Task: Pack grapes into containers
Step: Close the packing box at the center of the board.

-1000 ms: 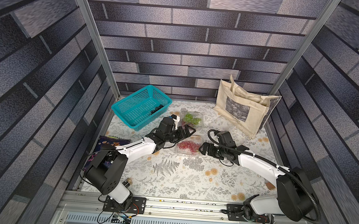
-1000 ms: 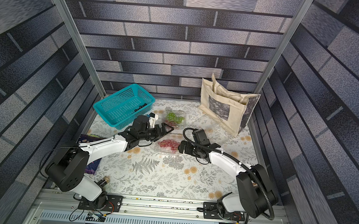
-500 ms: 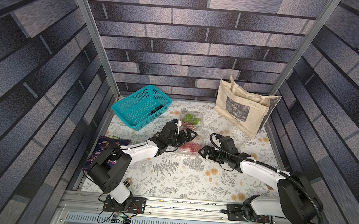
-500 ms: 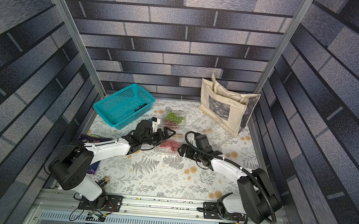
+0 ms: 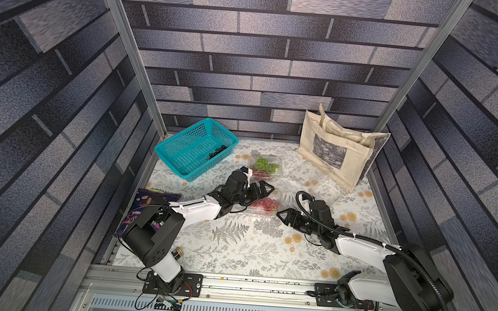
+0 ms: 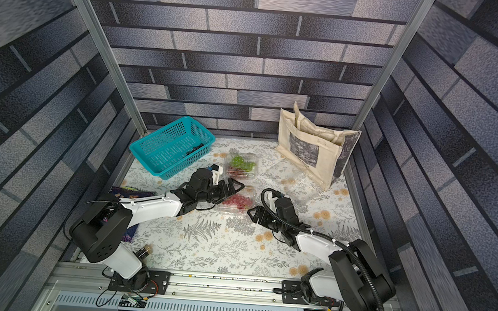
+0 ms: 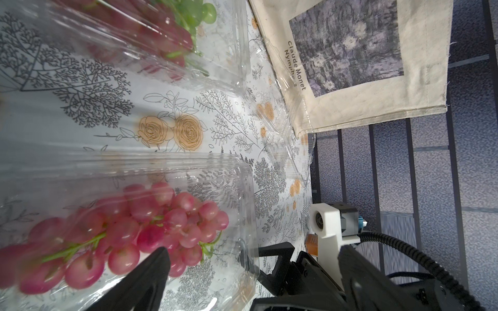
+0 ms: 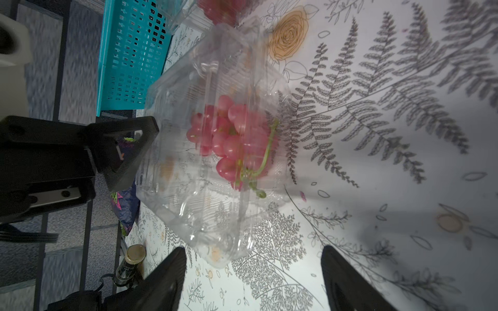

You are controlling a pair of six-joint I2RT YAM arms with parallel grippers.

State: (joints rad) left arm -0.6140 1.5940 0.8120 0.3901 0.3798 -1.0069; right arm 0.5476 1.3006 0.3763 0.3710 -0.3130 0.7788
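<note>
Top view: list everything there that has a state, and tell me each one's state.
Left gripper: open, at the near box.
Right gripper: open, empty.
Near box: holds red grapes.
Far box: holds green and red grapes.
Third box: empty.
Basket: holds black grapes.
Tote bag: standing upright.

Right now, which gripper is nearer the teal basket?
Left. The left gripper is over the box of red grapes, near the basket; the right gripper sits beyond that box, farther away.
</note>
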